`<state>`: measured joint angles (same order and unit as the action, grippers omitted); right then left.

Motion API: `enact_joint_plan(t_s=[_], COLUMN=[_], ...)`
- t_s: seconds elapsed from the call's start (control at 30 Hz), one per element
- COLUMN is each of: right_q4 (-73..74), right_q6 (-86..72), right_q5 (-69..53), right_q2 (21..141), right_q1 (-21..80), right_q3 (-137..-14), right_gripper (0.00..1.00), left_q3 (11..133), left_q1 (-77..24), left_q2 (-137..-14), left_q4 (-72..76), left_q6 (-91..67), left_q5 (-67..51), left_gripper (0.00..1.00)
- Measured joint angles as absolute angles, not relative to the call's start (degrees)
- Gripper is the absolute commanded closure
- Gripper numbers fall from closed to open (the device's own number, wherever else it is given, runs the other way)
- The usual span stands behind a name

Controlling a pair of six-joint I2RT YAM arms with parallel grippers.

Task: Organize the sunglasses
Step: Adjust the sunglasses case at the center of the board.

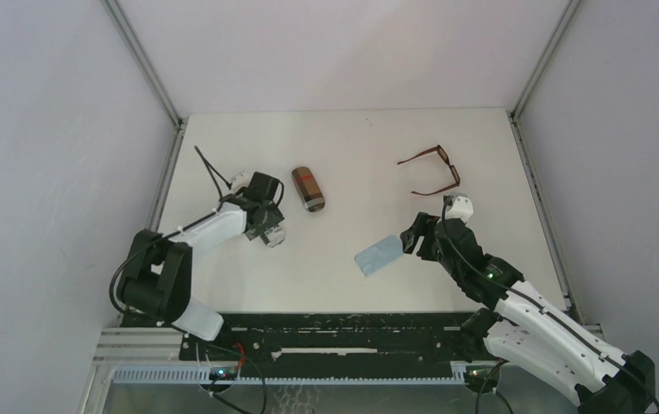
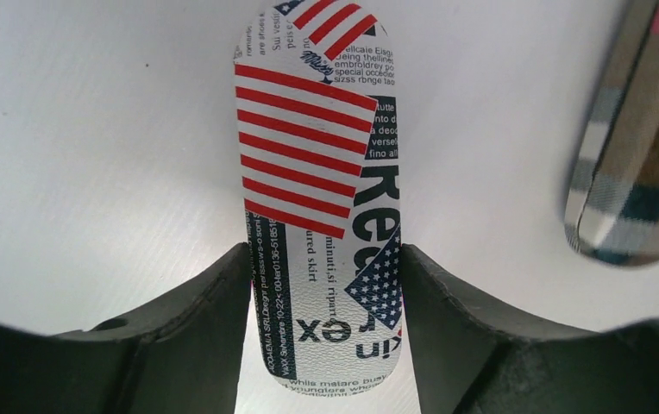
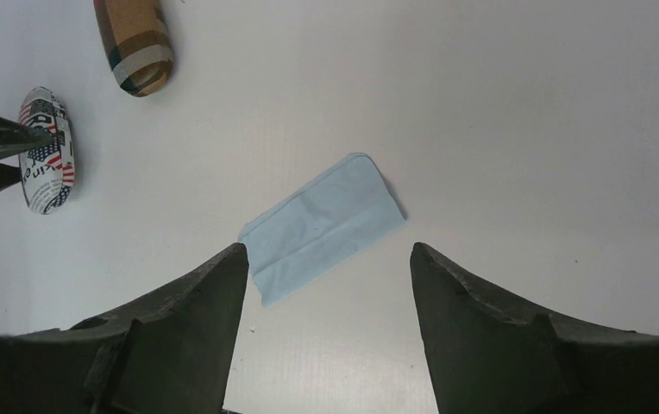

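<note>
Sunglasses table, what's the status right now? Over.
Left gripper shut on flag-print case. Right gripper open over blue cloth. Red sunglasses lie free, far right. Brown case lies between them and left arm.

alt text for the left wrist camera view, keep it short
An oval flag-print case sits lengthwise between the two dark fingers of the left gripper, which press against its long sides. A brown plaid case pokes in at the right edge, apart from it, on the white table.
</note>
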<state>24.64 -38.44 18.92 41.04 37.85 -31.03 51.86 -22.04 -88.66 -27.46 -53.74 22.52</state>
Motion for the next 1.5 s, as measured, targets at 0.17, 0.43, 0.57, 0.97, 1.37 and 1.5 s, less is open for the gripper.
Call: enact_joint_plan(t_s=[0.17,0.43,0.57,0.97,1.37,1.5], right_q4=[24.6,24.3,24.2,24.1,24.0,24.0], right_q6=[-38.3,-38.2,-38.3,-38.2,-38.2,-38.2], right_q5=[18.3,17.4,17.2,16.4,16.4,16.4], right_q2=[40.0,39.8,39.8,40.7,41.1,41.3], right_q1=[37.8,37.9,37.9,38.2,38.7,38.8], right_q3=[-31.0,-31.0,-31.0,-31.0,-31.0,-31.0], right_gripper=[0.31,0.32,0.32,0.32,0.32,0.32], left_q3=[45.2,40.2,40.2,43.3,45.9,47.3], left_q1=[-22.1,-26.4,-32.6,-46.9,-49.1,-49.1], left_q2=[-80.3,-74.4,-74.7,-83.1,-86.0,-87.1], left_q4=[-23.7,-19.4,-17.5,-14.7,-17.5,-18.7], left_q6=[-47.1,-36.2,-31.0,-22.8,-20.9,-20.3], left_q5=[17.1,6.9,2.5,-3.0,1.0,1.8], left_gripper=[0.48,0.48,0.49,0.42,0.15,0.15])
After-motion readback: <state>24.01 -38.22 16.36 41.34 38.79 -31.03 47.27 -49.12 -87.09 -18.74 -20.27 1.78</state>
